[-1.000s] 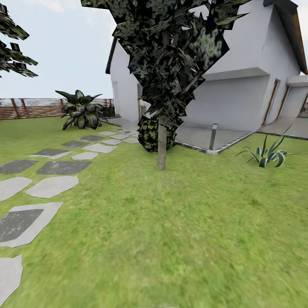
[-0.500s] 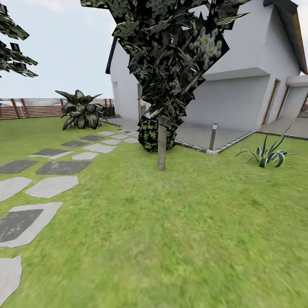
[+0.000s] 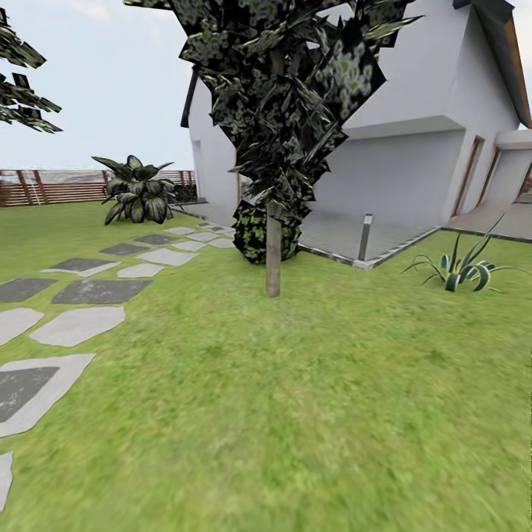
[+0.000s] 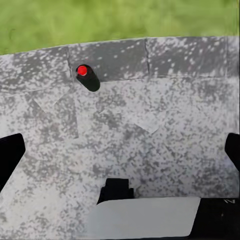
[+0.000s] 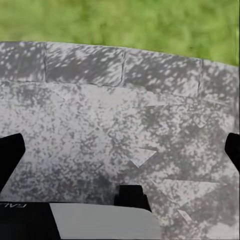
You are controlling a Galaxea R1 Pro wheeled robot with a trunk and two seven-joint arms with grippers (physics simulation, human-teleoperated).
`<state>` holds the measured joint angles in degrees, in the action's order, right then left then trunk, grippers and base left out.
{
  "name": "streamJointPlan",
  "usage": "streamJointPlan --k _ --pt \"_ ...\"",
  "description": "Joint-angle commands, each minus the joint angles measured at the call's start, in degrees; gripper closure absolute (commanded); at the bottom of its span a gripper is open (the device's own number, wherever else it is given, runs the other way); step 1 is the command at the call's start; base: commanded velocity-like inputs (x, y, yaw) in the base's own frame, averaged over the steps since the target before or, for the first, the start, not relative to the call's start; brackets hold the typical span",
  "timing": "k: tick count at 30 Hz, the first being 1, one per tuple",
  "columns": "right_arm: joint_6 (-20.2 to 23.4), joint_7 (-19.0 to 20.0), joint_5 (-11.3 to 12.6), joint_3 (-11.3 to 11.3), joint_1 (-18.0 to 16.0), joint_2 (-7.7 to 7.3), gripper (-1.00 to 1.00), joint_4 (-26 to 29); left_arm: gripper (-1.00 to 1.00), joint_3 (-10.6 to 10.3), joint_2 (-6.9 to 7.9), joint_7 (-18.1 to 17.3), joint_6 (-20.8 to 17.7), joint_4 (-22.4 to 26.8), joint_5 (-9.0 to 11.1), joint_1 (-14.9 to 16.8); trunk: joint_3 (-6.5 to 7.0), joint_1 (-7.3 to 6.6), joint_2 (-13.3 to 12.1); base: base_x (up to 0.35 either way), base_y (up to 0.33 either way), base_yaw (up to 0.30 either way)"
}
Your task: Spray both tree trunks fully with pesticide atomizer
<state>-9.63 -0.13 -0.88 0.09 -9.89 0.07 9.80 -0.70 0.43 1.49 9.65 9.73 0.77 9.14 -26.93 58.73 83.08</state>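
While both jaws stand wide apart, left gripper [image 4: 120, 150] and right gripper [image 5: 120, 150] grasp nothing; tree [image 3: 281, 96] crown cut off at 12 o'clock.

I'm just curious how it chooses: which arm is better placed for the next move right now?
The left arm, as the red-topped dark bottle is in front of its gripper. The left gripper and right gripper both hang open over a speckled grey surface, and the tree trunk stands well ahead, near the middle of the head view.

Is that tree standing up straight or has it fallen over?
Standing up. The tree trunk rises nearly straight from the grass, with its dark leaves high above.
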Motion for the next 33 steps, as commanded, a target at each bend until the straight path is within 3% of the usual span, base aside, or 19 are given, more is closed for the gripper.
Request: streamJointPlan --k 1,3,4,15,22,33 --pt "-0.33 0.01 0.00 0.00 -0.33 -0.04 -1.00 0.33 -1.00 0.00 0.00 0.00 0.33 0.33 0.01 0.00 0.00 0.00 0.00 0.098 -0.274 0.000" --pt "-0.98 0.03 0.02 0.00 -0.99 -0.11 -1.00 0.99 -1.00 0.00 0.01 0.00 0.98 0.97 0.01 0.00 0.00 0.00 0.00 0.055 -0.276 0.000" --pt "-12.76 0.03 0.04 0.00 -2.50 -0.12 -1.00 8.39 -1.00 0.00 0.01 0.00 7.84 8.81 0.01 0.00 -0.01 0.00 0.00 0.027 -0.278 0.018" --pt "-12.78 -0.05 0.00 0.00 -2.50 -0.08 -1.00 8.39 -1.00 0.07 0.11 0.00 7.84 8.82 0.02 0.00 -0.33 0.00 0.00 0.004 -0.280 0.205" --pt "-12.78 -0.07 0.00 0.00 -2.50 -0.07 -1.00 8.39 -1.00 4.19 0.10 -0.06 7.92 8.87 -0.05 -0.02 -0.58 0.00 0.00 0.062 -0.289 0.255" --pt "-12.78 -0.10 0.00 0.00 -2.50 -0.07 -1.00 8.31 -1.00 4.83 0.10 -0.09 7.93 8.82 -0.07 0.00 -0.96 0.00 0.00 0.125 -0.305 0.256"
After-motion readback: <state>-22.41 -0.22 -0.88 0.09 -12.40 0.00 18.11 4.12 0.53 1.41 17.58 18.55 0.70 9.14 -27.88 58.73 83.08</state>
